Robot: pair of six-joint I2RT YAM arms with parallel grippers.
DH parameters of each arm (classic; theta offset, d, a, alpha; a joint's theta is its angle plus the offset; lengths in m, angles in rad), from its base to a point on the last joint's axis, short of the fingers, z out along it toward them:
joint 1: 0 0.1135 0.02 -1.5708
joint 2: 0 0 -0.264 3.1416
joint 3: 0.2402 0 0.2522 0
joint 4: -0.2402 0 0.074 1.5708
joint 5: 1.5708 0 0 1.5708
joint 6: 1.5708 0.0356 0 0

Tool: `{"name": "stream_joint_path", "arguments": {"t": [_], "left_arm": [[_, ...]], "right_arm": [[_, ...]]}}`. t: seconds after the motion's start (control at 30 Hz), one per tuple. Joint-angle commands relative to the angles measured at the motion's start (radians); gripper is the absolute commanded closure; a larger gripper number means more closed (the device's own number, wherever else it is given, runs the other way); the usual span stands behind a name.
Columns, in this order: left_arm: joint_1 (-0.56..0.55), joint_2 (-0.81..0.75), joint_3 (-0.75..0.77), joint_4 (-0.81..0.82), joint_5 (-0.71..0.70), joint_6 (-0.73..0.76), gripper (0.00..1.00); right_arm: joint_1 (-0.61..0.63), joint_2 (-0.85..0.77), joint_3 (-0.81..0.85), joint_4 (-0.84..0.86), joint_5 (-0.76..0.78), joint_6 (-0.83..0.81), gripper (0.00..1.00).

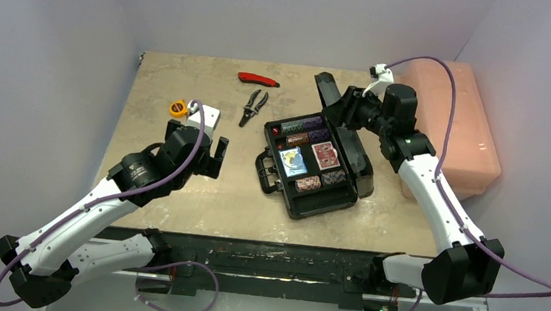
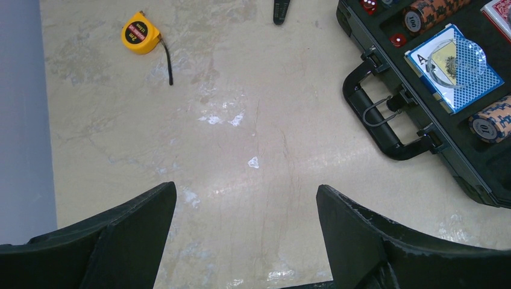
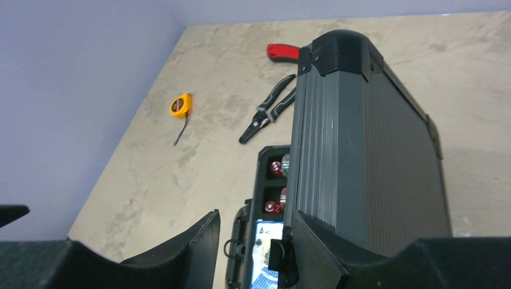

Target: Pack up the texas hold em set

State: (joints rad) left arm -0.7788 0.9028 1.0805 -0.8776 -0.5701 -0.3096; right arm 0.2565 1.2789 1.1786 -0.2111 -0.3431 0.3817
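The black briefcase lies open at mid-table, its lid tilted up over the right side. In its foam sit a blue deck, a red deck, chip stacks and tiny red dice. My right gripper hovers at the lid's far end. In the right wrist view it is open, and the lid's edge lies against the right finger with nothing between the jaws. My left gripper is open over bare table, left of the case handle.
A large pink box stands at the back right, close behind the right arm. Pliers and a red-handled tool lie behind the case. A yellow tape measure lies just beyond the left gripper.
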Motion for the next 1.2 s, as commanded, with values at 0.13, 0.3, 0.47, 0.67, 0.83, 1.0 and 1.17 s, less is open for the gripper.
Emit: {"name": "stream_joint_path", "arguments": {"t": [0.13, 0.3, 0.47, 0.67, 0.83, 1.0, 1.17], "left_arm": [[0.011, -0.007, -0.002, 0.021, -0.025, 0.018, 0.14], [0.013, -0.010, -0.002, 0.021, -0.028, 0.018, 0.13], [0.015, -0.011, -0.002, 0.020, -0.031, 0.016, 0.13], [0.024, -0.022, -0.001, 0.015, -0.041, 0.006, 0.12], [0.027, 0.001, 0.026, -0.022, 0.013, -0.032, 0.12], [0.026, 0.027, 0.031, -0.056, 0.104, -0.136, 0.13], [0.027, 0.057, -0.013, -0.010, 0.140, -0.228, 0.20]], "right_arm": [[0.039, 0.000, 0.046, -0.041, -0.147, -0.036, 0.41], [0.063, -0.012, 0.054, -0.032, -0.216, -0.063, 0.32], [0.072, -0.024, 0.056, -0.023, -0.188, -0.061, 0.31], [0.081, 0.015, 0.057, -0.057, -0.091, -0.067, 0.40], [0.120, 0.051, 0.068, -0.093, -0.011, -0.093, 0.50], [0.171, 0.092, 0.077, -0.113, 0.046, -0.103, 0.63], [0.225, 0.137, 0.076, -0.118, 0.084, -0.112, 0.75]]}}
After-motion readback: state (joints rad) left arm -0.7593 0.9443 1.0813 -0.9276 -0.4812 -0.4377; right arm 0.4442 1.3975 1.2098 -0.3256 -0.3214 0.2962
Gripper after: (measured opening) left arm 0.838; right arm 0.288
